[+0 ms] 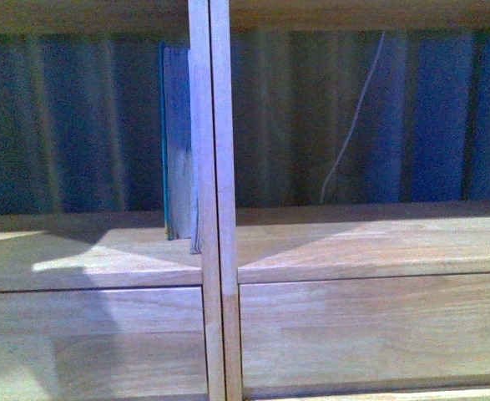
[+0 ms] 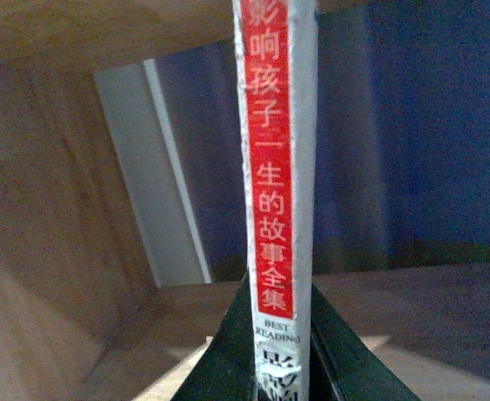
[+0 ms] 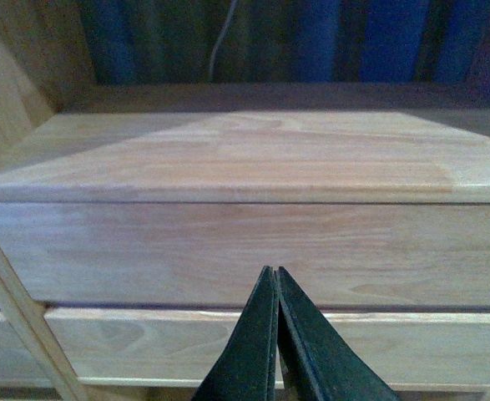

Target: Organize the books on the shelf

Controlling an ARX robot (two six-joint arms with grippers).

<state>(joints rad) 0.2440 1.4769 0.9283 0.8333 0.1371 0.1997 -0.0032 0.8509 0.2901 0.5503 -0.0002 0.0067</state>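
The thin paperback [image 2: 274,167] stands upright, its red-and-white spine with Asian characters facing the left wrist camera. My left gripper [image 2: 283,294] is shut on the lower part of that spine, inside a compartment of the pale wood shelf [image 2: 53,209]. In the front view a green-covered book [image 1: 176,142] stands upright on the shelf board [image 1: 353,242], against the left side of the double centre post [image 1: 209,167]. Neither arm shows there. My right gripper [image 3: 273,272] is shut on nothing, in front of the drawer fronts [image 3: 253,251] below the right shelf board [image 3: 245,159].
A blue pleated curtain [image 1: 436,117] hangs behind the open-backed shelf, with a white cable [image 1: 353,125] running down it. Flat drawer fronts [image 1: 370,326] lie under the board. A wooden side wall and top board close in the left compartment. A pale upright [image 2: 157,175] stands behind it.
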